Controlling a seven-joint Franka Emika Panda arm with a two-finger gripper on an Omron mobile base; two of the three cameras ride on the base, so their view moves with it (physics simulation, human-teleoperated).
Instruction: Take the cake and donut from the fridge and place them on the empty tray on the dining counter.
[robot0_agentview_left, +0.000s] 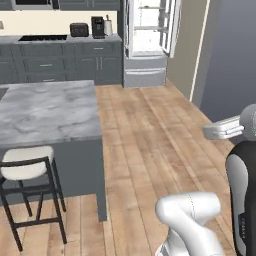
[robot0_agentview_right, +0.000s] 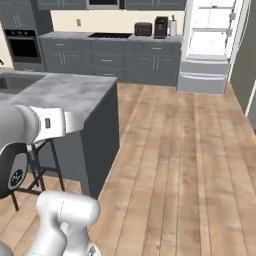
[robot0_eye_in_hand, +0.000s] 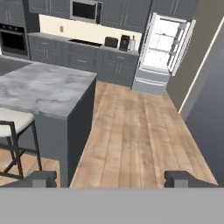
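The fridge (robot0_agentview_left: 147, 30) (robot0_agentview_right: 212, 35) (robot0_eye_in_hand: 164, 41) stands at the far end of the room with its upper doors swung open on a white interior with shelves. The dining counter (robot0_agentview_left: 47, 110) (robot0_agentview_right: 65, 90) (robot0_eye_in_hand: 43, 87) has a bare grey marble top and lies close on my left. In the hand view my gripper (robot0_eye_in_hand: 113, 179) is open, its two dark fingertips (robot0_eye_in_hand: 41, 178) set wide apart with nothing between them, aimed over the wooden floor toward the fridge. The cake, the donut and the tray are out of view.
A white-seated black stool (robot0_agentview_left: 27, 162) (robot0_eye_in_hand: 11, 120) stands at the island's near end. A sink (robot0_agentview_right: 15, 82) is sunk into the island top. The wall counter (robot0_agentview_left: 60, 40) carries a toaster (robot0_agentview_left: 79, 30) and a coffee machine (robot0_agentview_left: 98, 26). Wooden floor (robot0_agentview_left: 150, 130) runs up to the fridge.
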